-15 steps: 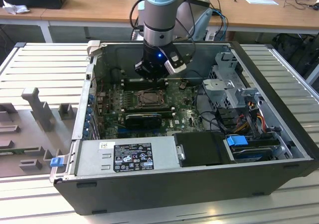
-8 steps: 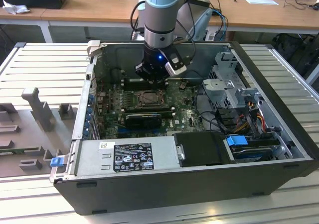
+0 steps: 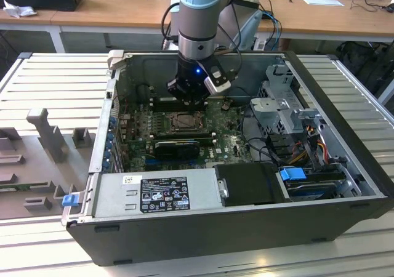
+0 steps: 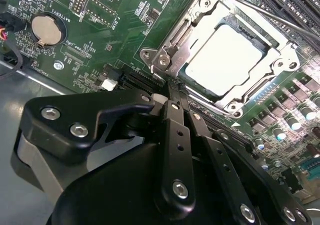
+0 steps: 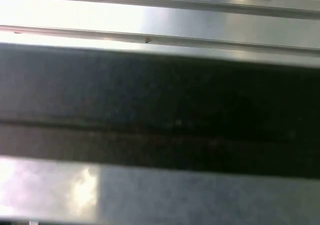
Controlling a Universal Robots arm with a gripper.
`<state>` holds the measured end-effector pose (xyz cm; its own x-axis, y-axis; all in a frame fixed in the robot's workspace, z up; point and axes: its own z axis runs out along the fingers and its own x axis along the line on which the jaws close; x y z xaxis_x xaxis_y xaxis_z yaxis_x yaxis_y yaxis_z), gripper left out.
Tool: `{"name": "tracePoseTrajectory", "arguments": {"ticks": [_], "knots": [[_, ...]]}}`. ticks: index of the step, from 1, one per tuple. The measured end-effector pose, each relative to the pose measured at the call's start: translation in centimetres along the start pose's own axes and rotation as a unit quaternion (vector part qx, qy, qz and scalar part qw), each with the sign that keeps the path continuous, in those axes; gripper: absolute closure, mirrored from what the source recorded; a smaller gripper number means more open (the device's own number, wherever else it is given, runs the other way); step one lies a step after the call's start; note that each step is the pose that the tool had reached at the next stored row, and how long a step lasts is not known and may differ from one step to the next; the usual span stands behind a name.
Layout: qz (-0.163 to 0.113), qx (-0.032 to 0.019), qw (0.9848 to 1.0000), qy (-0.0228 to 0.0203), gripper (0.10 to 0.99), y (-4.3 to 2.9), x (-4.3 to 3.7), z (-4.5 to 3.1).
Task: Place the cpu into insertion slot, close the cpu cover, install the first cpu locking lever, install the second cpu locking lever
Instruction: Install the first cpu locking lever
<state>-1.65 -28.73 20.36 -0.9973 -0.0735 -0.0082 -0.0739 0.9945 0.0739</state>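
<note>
The gripper point(image 4: 172, 97) hung inside the open computer case point(image 3: 345, 166), just beside the insertion slot point(image 4: 165, 60). Its two black fingers point(image 4: 177, 135) were pressed together, with nothing between them. Their tips were right at the edge of the slot's metal rim. The cpu point(image 4: 227, 60) lay flat in the slot, pale and shiny. The cpu cover point(image 4: 200, 25) was down around it, like a silver frame. A thin lever point(image 4: 250, 10) ran along the far side of the slot. A round coin battery point(image 4: 46, 29) sat on the green board point(image 4: 115, 25), well apart from the slot. In the exterior view, the gripper point(image 3: 188, 98) was just above the slot point(image 3: 183, 122).
</note>
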Motion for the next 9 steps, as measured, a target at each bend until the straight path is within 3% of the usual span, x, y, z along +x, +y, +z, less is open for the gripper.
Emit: {"name": "tracePoseTrajectory", "arguments": {"ticks": [4, 9], "knots": [[0.000, 0.0000, 1.0000, 0.0000, 0.980, -0.02, -0.05, 0.28], [0.000, -0.0058, 1.0000, -0.0005, 0.980, -0.02, -0.09, 0.31]]}}
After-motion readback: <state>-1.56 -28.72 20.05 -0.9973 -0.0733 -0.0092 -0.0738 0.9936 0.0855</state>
